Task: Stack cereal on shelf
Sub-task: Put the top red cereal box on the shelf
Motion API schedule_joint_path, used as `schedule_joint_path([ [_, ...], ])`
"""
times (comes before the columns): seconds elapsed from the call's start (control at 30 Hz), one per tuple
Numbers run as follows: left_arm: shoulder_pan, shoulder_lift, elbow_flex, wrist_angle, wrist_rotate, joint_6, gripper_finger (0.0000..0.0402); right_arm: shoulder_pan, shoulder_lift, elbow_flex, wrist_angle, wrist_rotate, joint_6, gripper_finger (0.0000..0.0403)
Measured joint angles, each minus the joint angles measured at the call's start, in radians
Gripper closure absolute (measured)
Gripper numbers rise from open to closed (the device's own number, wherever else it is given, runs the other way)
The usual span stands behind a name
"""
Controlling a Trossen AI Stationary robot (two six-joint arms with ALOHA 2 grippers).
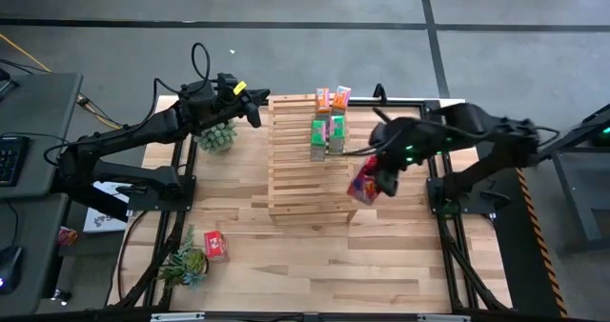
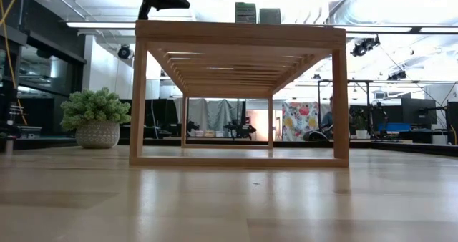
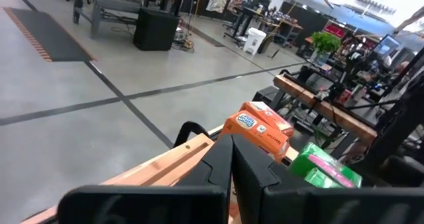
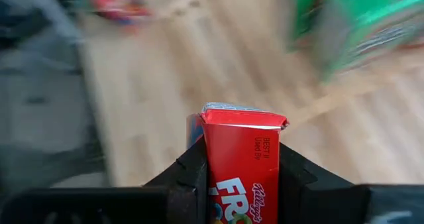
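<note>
The right pincer (image 1: pixel 366 183) gripped a red cereal box (image 1: pixel 363 186) between its fingers, holding it in the air just beside the right edge of the shelf (image 1: pixel 300 170); the right wrist view showed the fingers clamped on both flat sides of the box with its top flap upward. To do this step well, the arm would, I judge, need to carry the box above the slatted top, keep it upright, and set it flat on the slats next to the boxes already there without knocking them. The shelf already carried four boxes near its far right corner: two orange boxes at the back, and two green-fronted boxes (image 1: pixel 327 131) closer in. A second red box (image 1: pixel 214 246) lay on the bench (image 1: pixel 315 274) near a potted plant (image 1: pixel 184 265). The left pincer (image 1: pixel 255 108) was closed and empty, waiting at the shelf's far left corner by another potted plant (image 1: pixel 215 137).
</note>
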Motion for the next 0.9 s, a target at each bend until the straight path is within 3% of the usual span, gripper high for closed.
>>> schedule_joint_path([
  [0.17,0.0,0.0,0.0,0.0,0.0,0.054,0.0401,0.019,0.191,0.244,-0.186,0.239,0.132,0.0311],
  [0.37,0.0,0.0,0.0,-0.001,0.007,0.066,0.0401,0.019,0.327,0.399,-0.183,0.269,0.318,0.0311],
  [0.57,0.0,0.0,0.0,0.0,0.05,0.067,0.0401,0.018,0.383,0.41,-0.185,0.252,0.425,0.0311],
  [0.9,0.0,0.0,0.0,0.0,0.08,0.067,0.0401,-0.032,0.386,0.269,-0.186,0.237,0.59,0.0311],
])
